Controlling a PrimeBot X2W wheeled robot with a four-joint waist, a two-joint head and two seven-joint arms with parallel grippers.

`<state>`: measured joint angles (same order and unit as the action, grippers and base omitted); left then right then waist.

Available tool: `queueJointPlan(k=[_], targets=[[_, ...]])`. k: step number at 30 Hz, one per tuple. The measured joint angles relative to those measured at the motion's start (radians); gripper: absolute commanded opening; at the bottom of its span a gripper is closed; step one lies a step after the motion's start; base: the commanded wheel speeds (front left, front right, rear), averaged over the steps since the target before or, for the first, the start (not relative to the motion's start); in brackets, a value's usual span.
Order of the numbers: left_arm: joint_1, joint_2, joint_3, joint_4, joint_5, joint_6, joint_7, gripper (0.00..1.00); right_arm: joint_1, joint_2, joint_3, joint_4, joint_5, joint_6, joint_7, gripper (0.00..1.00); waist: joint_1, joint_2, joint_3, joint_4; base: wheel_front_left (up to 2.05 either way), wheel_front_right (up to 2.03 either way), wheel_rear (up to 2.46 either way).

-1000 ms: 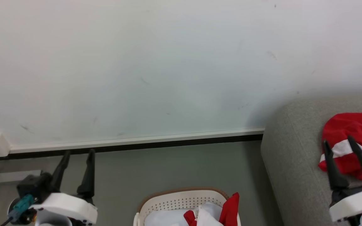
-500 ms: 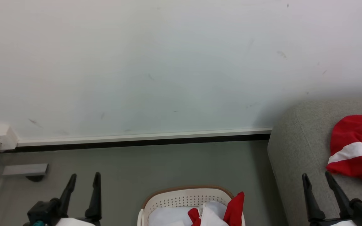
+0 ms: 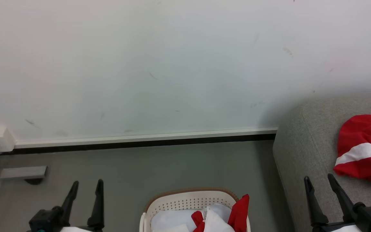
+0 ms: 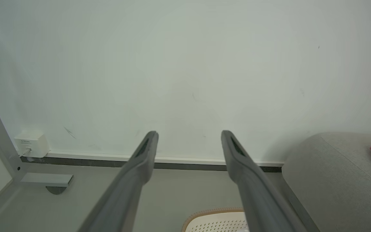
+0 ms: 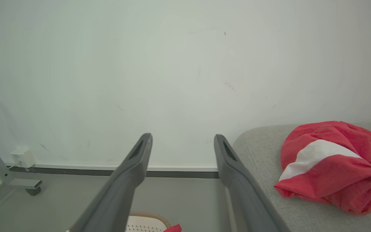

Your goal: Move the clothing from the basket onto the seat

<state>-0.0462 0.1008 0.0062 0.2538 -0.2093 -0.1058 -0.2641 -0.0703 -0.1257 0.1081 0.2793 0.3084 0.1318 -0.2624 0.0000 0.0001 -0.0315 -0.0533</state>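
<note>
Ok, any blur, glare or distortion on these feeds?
Head view: even light, no glare, soft shadow on the wall beside the seat. Left wrist view: fingers soft up close, corners dim. Right wrist view: same; clothing sharp.

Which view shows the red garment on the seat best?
The right wrist view: the red garment lies large and nearly whole on the seat. The head view cuts it at the edge; the left wrist view catches one red corner.

Place: plain room staged like a home laundry corner
Walls: bare scuffed white wall
Floor: smooth grey floor
Furnishings: grey seat, laundry basket
</note>
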Motion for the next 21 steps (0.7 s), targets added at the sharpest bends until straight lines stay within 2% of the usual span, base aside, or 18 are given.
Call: queueJointPlan(k=[13,21], targets=[[-0.002,-0.024,0.028,0.005,0.025,-0.018,0.0,1.0,-0.009,0.0,0.011,-0.006,0.01,0.0,0.0,1.0,0.0,0.0,0.006,-0.01,0.0,0.0,0.0],[-0.007,-0.024,0.001,-0.003,0.03,-0.023,0.0,1.0,-0.035,-0.021,-0.007,-0.032,0.001,0.0,0.0,1.0,0.0,0.0,0.046,-0.041,0.0,0.0,0.0]])
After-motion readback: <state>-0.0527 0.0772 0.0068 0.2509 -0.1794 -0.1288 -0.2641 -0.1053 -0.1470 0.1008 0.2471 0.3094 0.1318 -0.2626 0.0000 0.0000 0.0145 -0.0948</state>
